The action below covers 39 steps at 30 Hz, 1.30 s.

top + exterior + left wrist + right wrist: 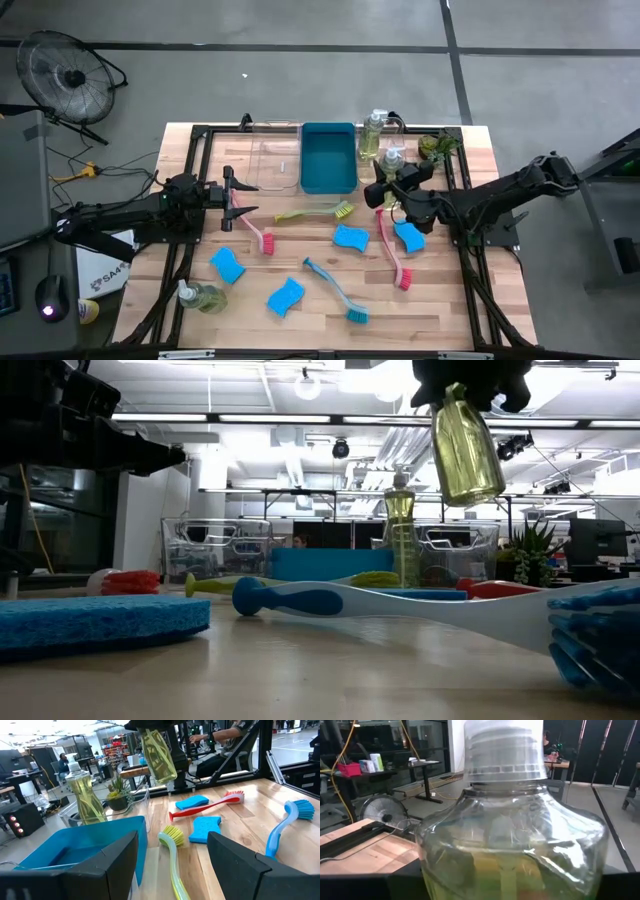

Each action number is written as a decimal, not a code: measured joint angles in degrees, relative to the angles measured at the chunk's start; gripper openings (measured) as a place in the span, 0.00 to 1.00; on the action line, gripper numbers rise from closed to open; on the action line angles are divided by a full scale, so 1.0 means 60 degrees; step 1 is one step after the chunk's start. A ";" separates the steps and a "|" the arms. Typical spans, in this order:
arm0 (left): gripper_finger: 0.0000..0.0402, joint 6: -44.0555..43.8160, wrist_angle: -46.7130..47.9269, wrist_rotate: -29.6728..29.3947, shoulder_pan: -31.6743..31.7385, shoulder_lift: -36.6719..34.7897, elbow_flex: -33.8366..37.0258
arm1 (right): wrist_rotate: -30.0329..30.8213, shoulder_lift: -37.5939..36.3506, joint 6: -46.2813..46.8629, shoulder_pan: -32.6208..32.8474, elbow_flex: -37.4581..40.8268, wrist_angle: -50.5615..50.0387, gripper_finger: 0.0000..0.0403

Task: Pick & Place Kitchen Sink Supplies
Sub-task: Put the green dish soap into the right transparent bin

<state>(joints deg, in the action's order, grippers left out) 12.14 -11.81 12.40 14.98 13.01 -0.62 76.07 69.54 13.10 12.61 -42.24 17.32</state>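
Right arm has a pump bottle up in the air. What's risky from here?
1. The right hand holds the small clear pump bottle of yellowish liquid tilted above the table; it may slip out.
2. A second clear pump bottle stands close by near the blue rectangular bin; lowering could knock it over.
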 joint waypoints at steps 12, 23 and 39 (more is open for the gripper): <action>0.58 0.0000 -0.0004 -0.0003 0.0000 -0.0002 0.0000 | 0.0670 0.0000 0.0822 -0.0335 0.0010 -0.0422 0.55; 0.58 0.0000 -0.0004 -0.0002 0.0000 0.0000 0.0000 | -0.0765 0.0011 -0.0763 -0.1506 0.0011 0.0556 0.55; 0.58 0.0000 -0.0004 -0.0001 0.0000 -0.0001 0.0000 | -0.1352 -0.1254 -0.2782 -0.2684 0.2266 0.3600 0.55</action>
<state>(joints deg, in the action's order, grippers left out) 12.14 -11.84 12.39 14.98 13.00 -0.62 67.96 62.01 -3.59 -3.50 -28.64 38.92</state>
